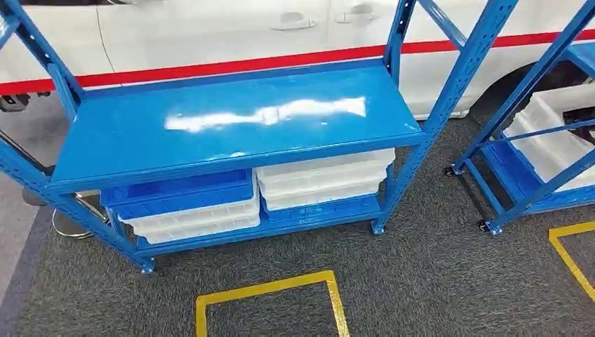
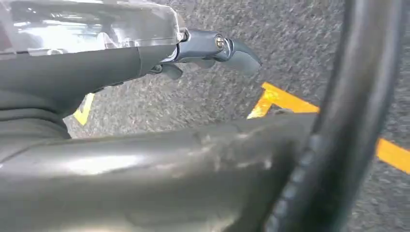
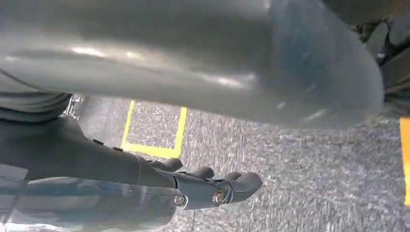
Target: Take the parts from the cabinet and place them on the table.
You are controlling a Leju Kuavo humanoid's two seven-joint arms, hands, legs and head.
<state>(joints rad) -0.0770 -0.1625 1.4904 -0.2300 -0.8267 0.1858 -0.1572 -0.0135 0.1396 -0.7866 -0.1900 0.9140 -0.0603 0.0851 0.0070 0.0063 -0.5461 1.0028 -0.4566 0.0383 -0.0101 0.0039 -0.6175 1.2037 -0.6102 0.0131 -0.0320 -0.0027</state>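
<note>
A blue metal cabinet rack (image 1: 231, 123) stands straight ahead in the head view, its top shelf a glossy blue sheet with glare on it. On its lower shelf sit a stack of white trays (image 1: 324, 179) at the right and a blue tray (image 1: 179, 193) on more white trays (image 1: 193, 221) at the left; what they hold is hidden. My left hand (image 2: 212, 50) hangs over the grey carpet with its fingers stretched out and nothing in them. My right hand (image 3: 212, 186) hangs the same way, fingers apart and holding nothing.
A second blue rack (image 1: 533, 140) with a white tray (image 1: 554, 133) stands at the right. Yellow tape squares (image 1: 270, 298) mark the dark carpet in front of the racks. A white car with a red stripe (image 1: 210, 35) is parked behind them.
</note>
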